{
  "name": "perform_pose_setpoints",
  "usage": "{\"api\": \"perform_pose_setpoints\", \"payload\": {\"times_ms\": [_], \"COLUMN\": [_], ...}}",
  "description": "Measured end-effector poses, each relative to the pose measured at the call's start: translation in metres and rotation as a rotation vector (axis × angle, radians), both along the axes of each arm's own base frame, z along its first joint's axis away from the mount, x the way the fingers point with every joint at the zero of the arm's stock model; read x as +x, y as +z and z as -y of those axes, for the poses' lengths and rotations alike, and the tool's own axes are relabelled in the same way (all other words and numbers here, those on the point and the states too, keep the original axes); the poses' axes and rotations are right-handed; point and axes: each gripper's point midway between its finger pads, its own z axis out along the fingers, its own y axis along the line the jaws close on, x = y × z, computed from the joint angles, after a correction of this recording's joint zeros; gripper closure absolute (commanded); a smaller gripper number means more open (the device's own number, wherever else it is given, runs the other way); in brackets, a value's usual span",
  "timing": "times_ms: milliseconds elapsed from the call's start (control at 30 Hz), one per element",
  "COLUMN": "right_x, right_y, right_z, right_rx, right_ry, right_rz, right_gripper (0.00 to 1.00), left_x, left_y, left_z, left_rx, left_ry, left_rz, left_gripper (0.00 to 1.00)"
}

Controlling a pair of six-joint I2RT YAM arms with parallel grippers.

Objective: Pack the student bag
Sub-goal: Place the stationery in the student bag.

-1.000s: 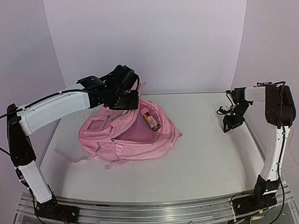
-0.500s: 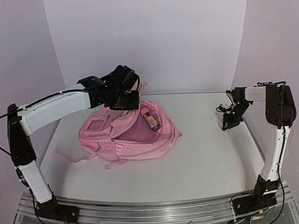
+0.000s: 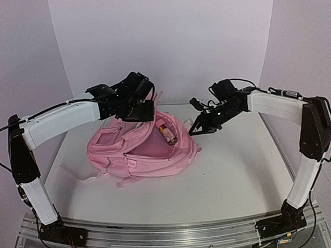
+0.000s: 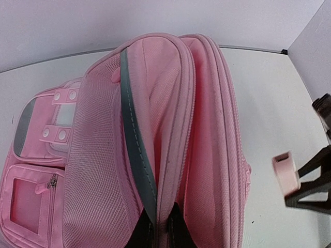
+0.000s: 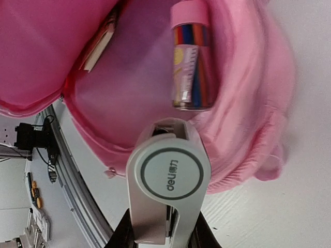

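Swinging in from the far right edge since the earlier frame, right gripper [image 3: 198,126] is now hanging just short of the bag [image 3: 139,154], clamping a white item [image 5: 168,175] by its tail end. Bag is lying on the table [image 3: 231,176] directly ahead of that tool, and left gripper [image 3: 136,106] is pinching its top rim tight, holding the mouth up. Likely faults: the item is being gripped at one end only, so it may be pivoting or slipping free before clearing the rim beneath it, landing outside the bag. A slipping left pinch would be dropping the flap across the opening. Pen tube [image 5: 190,67] is lying inside, just beyond the item's nose, narrowing the free space.
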Motion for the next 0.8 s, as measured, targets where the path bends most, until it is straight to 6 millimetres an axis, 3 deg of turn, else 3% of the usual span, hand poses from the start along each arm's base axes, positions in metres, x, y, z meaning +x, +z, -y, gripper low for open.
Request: {"api": "perform_pose_setpoints", "payload": {"times_ms": [100,367,533,800], "right_x": [-0.009,0.004,0.002,0.011], "right_y": [0.0,-0.003,-0.012,-0.007], "right_z": [-0.037,-0.118,-0.153,-0.191], "right_rx": [0.019,0.075,0.107,0.15], "right_ry": [0.044,0.062,0.054,0.005], "right_rz": [-0.035,-0.075,-0.123,-0.105], "right_gripper": [0.77,0.76,0.75,0.74], "left_x": [0.0,-0.001,0.001,0.002], "left_y": [0.0,0.0,0.002,0.017], "left_z": [0.0,0.001,-0.003,-0.022], "left_rx": [-0.002,-0.004,-0.005,-0.032], "left_ry": [-0.002,-0.004,0.011,0.063], "left_rz": [-0.001,-0.004,0.004,0.028], "left_gripper": [1.0,1.0,1.0,1.0]}}
